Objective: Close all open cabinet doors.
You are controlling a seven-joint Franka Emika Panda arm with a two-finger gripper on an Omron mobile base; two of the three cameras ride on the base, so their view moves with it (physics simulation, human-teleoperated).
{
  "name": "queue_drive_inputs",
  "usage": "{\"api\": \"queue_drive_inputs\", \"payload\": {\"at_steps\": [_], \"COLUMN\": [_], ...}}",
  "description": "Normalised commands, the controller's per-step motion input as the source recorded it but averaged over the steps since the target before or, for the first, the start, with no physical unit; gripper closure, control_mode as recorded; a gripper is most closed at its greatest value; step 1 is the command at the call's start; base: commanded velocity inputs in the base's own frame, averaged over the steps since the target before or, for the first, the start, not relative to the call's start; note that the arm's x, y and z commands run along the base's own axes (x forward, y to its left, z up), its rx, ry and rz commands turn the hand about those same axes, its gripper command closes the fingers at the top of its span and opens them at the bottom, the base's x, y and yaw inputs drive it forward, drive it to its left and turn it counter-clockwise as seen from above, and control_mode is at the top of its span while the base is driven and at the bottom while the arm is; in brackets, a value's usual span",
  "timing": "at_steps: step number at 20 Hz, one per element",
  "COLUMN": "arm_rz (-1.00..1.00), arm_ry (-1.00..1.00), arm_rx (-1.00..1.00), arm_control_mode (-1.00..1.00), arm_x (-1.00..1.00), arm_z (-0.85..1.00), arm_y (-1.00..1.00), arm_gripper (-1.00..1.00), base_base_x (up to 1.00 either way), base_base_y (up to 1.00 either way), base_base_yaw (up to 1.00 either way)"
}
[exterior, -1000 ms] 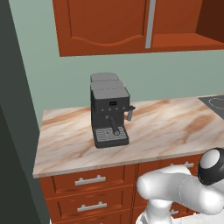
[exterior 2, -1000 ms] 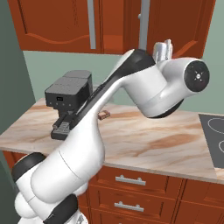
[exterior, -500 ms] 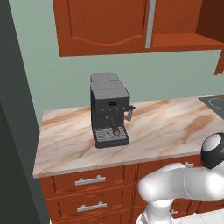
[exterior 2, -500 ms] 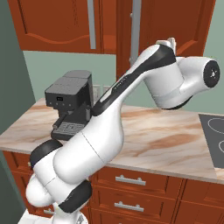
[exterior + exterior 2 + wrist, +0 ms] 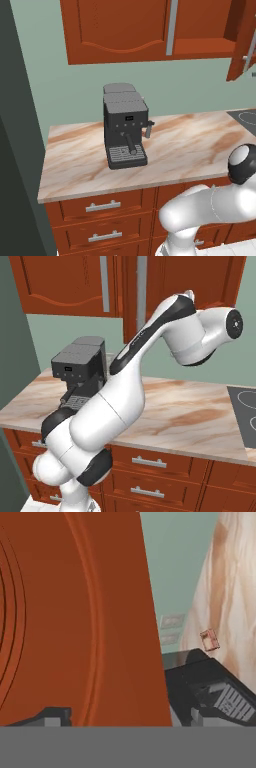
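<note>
A wall cabinet holds a shut cabinet door with a grey bar handle. To its right the shelf is bare to view, and an open cabinet door stands out at the frame edge. From the right base view this open door is seen nearly face-on, its handle facing me. My gripper is raised beside it. In the hand view the door's arched panel sits very close, and my gripper is open with its fingertips almost at the wood.
A black coffee machine stands on the marble counter. A dark cooktop lies at the counter's right end. Drawer fronts run below the counter. A dark tall unit blocks the left side.
My arm has stretched up and to the right, carrying the hand against the open door. In the right base view that door's handle has shifted slightly left.
</note>
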Motion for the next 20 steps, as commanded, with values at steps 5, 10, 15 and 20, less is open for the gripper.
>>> {"api": "queue_drive_inputs", "payload": {"at_steps": [5, 10, 15, 20], "arm_rz": [-0.15, -0.14, -0.12, -0.14], "arm_ry": [0.01, 0.09, 0.08, 0.11], "arm_rx": [-0.01, 0.00, 0.00, 0.00], "arm_control_mode": [-1.00, -1.00, -1.00, -1.00], "arm_x": [0.44, 0.48, 0.47, 0.52], "arm_z": [-0.08, -0.15, -0.08, -0.02], "arm_y": [0.52, 0.54, 0.47, 0.41], "arm_gripper": [-1.00, -1.00, -1.00, -1.00], "base_base_x": [0.00, 0.00, 0.00, 0.00], "base_base_y": [0.00, 0.00, 0.00, 0.00], "base_base_yaw": [0.00, 0.00, 0.00, 0.00]}}
